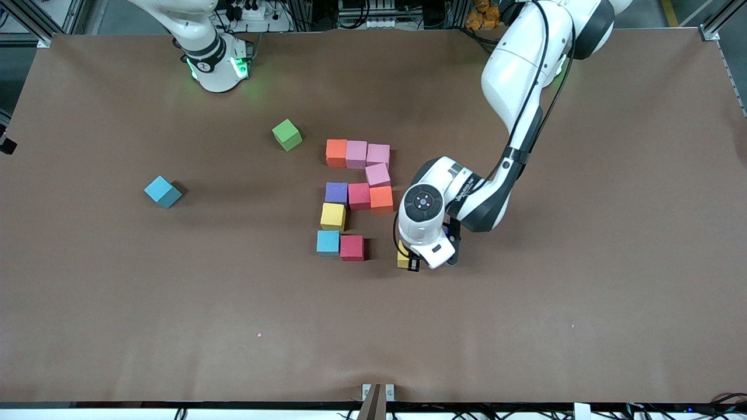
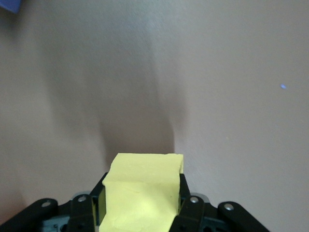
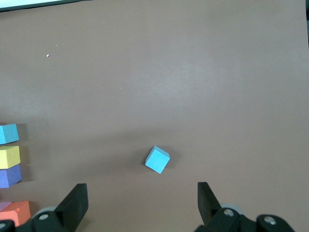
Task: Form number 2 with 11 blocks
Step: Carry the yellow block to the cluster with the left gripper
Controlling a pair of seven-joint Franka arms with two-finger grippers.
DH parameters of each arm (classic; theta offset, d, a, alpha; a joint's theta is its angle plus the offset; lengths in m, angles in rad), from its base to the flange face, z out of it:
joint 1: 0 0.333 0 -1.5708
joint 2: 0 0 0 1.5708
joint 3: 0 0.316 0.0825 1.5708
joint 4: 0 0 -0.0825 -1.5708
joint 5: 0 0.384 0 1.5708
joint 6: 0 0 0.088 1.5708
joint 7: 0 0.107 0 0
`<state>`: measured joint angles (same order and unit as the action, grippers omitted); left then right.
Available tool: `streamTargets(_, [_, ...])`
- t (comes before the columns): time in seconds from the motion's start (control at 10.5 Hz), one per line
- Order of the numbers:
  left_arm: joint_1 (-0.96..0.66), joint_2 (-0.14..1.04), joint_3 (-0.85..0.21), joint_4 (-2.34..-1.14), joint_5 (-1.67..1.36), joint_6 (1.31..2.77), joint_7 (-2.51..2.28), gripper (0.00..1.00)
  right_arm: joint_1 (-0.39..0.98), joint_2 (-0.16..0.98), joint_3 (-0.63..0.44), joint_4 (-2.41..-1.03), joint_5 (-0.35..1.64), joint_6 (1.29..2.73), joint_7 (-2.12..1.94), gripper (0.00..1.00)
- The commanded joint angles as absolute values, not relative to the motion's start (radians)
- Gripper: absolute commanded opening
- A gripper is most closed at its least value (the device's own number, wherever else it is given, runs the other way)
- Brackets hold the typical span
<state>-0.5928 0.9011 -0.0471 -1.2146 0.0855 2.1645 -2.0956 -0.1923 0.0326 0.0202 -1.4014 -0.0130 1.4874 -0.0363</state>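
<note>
Blocks (image 1: 357,198) lying near the middle of the counter (image 1: 583,326), building up the number 2 (image 1: 356,186): orange (image 1: 336,153), pink (image 1: 356,154) and pink (image 1: 378,154) forming the row farthest from the front camera; a third pink cube (image 1: 377,174) sitting just under the last; purple (image 1: 336,193), red (image 1: 359,196) and orange (image 1: 381,199) making the middle row; yellow (image 1: 332,216) sitting just below the purple; light blue (image 1: 328,242) and red (image 1: 352,248) starting the row nearest the front camera, with its end toward the left arm standing unfilled

Left gripper (image 1: 410,261) hanging low just beside that unfilled end, jaws clamping a yellow block (image 2: 141,193), fingers (image 2: 98,205) pressing on two of its faces

Right gripper (image 3: 142,203) waiting above the right arm's end of the counter, jaws spread wide and gripping nothing, looking down on a second light blue cube (image 1: 163,191) lying alone there, well apart from the digit

Green cube (image 1: 287,135) lying by itself, farther from the front camera than the digit, nearer the edge where the arms' bases are standing
</note>
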Motion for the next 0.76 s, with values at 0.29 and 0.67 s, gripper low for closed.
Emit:
streamTargets(0.29, [-0.618,0.945,-0.040,-1.158,-0.072,2.204,-2.117,0.04,-0.209,0.031,0.031,-1.390,-0.006,1.474,-0.044,1.00])
streamTargets(0.67, [-0.641,0.998,-0.041,-1.128,-0.100,2.214,-2.115,0.04,-0.209,0.031,0.031,-1.390,-0.006,1.474,-0.044,1.00])
